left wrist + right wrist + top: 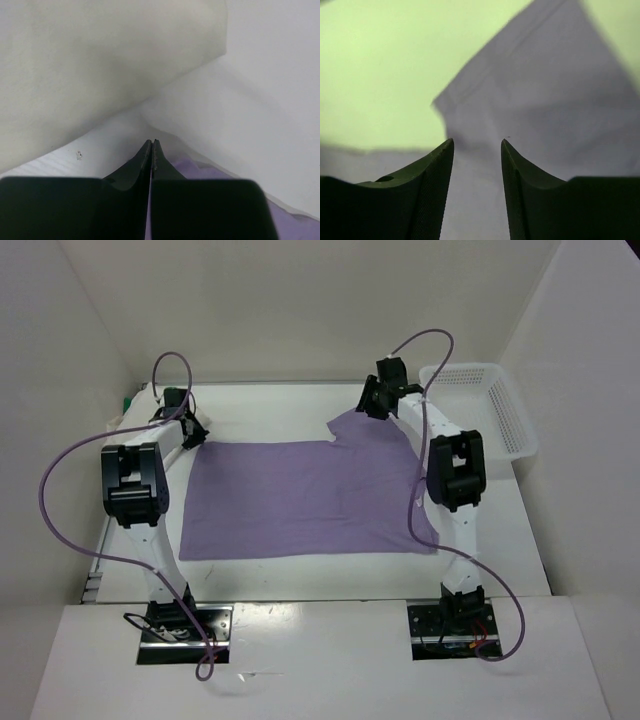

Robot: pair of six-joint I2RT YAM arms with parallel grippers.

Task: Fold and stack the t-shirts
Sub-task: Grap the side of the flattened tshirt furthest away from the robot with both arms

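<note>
The lavender t-shirt (300, 502) lies spread flat on the white table (270, 412), one sleeve pointing to the far right. My left gripper (193, 436) is at the shirt's far left corner. Its jaws are closed, with a sliver of purple cloth (148, 220) between them and more cloth (295, 222) to the right. My right gripper (368, 406) is open just above the far right sleeve (530, 100), with cloth under the gap and nothing held. A small green patch (127, 402) shows at the far left edge. The white shirt lies at the far left, by my left gripper.
A white perforated plastic basket (492, 412) stands at the far right beside the right arm. White walls close in the table at the back and both sides. Purple cables loop from both arms.
</note>
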